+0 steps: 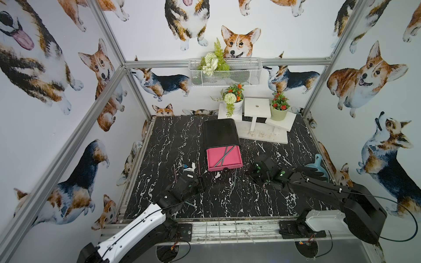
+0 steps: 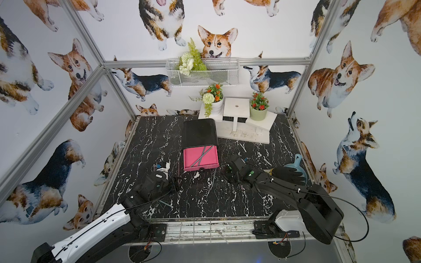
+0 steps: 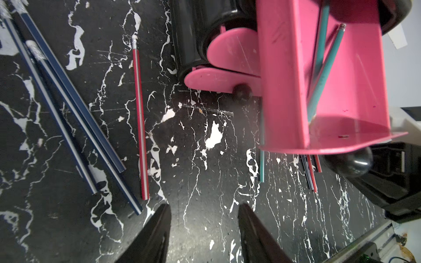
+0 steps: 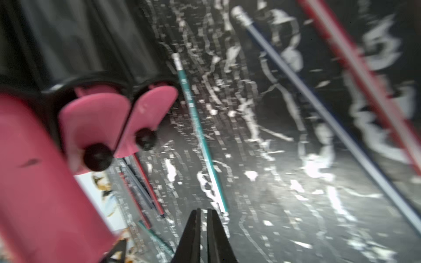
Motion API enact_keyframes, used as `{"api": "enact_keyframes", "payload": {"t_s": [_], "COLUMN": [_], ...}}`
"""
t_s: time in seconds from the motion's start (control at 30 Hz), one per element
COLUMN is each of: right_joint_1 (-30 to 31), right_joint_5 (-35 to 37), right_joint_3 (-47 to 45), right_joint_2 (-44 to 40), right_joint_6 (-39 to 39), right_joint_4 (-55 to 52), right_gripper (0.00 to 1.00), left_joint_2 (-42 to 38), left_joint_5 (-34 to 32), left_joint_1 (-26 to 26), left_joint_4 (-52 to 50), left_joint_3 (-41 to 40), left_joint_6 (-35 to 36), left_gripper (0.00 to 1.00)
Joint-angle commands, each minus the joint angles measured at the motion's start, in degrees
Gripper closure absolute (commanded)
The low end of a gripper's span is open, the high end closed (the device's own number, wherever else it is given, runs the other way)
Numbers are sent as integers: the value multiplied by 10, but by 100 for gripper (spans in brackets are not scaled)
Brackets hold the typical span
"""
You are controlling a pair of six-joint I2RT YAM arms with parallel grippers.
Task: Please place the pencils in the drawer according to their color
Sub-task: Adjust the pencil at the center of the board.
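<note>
while the right gripper is sitting pinched shut on nothing, the thin teal-green wooden pencil is lying flat just off its tips. suggesting: opening wide, straddling the shaft, lifting into the open pink plastic drawer beside it. left gripper is hanging parted, empty.
</note>
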Motion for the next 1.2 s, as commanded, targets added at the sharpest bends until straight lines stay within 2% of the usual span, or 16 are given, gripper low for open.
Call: {"api": "enact_keyframes", "payload": {"t_s": [0.0, 0.1, 0.27, 0.47, 0.9, 1.17], "right_joint_1": [0, 0, 2, 3, 10, 11], "right_joint_5": [-23, -51, -79, -101, -111, -98], "right_joint_3": [-39, -66, -36, -16, 10, 0], "right_joint_2": [6, 28, 67, 130, 210, 222], "right_joint_6": [0, 16, -2, 12, 39, 46], "right_joint_4": [45, 138, 175, 232, 259, 231], "right_gripper": [90, 92, 92, 94, 95, 97], "left_joint_2": [5, 5, 6, -2, -9, -10], "left_joint_5": [-7, -7, -5, -9, -12, -15], "left_joint_1": [0, 0, 0, 0, 0, 0], "left_joint_4": [2, 2, -1, -3, -8, -12], "left_joint_3": [7, 6, 3, -2, -4, -5], "left_joint_6": [4, 4, 4, 0, 1, 1], "left_gripper": [47, 47, 47, 47, 47, 47]}}
